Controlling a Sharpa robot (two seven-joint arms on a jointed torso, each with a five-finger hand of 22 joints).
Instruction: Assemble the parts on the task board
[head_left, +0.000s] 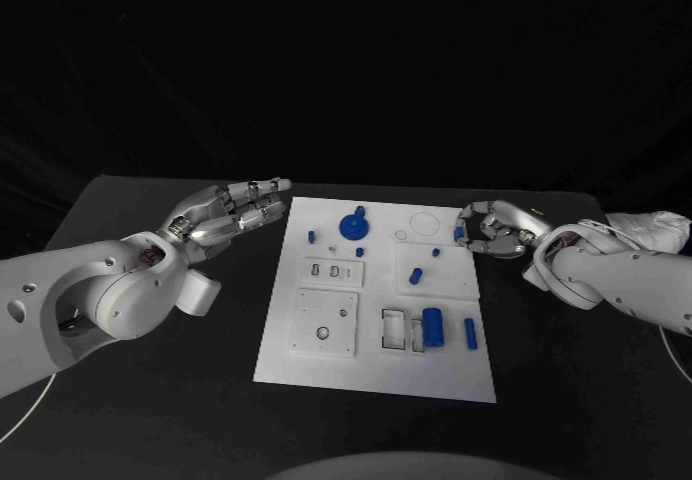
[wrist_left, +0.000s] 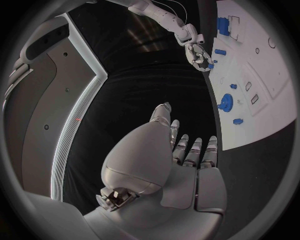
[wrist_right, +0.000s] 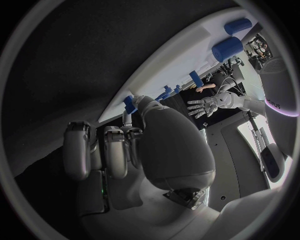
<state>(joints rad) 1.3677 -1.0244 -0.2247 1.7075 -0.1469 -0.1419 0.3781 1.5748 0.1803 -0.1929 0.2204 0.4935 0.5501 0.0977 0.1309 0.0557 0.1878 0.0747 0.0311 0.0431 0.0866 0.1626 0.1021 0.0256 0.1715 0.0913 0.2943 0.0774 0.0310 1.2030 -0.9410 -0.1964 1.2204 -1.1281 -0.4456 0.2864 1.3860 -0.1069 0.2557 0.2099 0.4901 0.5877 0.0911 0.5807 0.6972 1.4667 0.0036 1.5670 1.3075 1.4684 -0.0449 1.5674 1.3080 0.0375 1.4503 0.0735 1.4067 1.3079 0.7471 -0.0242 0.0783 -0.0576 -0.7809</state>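
The white task board (head_left: 372, 355) lies in the middle of the table. On it are a blue gear (head_left: 353, 224), several small blue pegs such as one (head_left: 415, 275) near the middle, a thick blue cylinder (head_left: 433, 322) and a slim blue bar (head_left: 470, 333). My right hand (head_left: 493, 231) hovers at the board's far right edge, its fingers curled, pinching a small blue part (head_left: 460, 234). That part (wrist_right: 129, 103) sits at its fingertips beside the board's rim. My left hand (head_left: 238, 212) is stretched flat and holds nothing, just off the board's far left corner.
The board has rectangular slots (head_left: 335, 270), a square plate with holes (head_left: 326, 322) and a ring outline (head_left: 424, 221). Black table (head_left: 159, 400) surrounds the board on all sides. My left forearm (head_left: 101, 300) lies over the table's left part.
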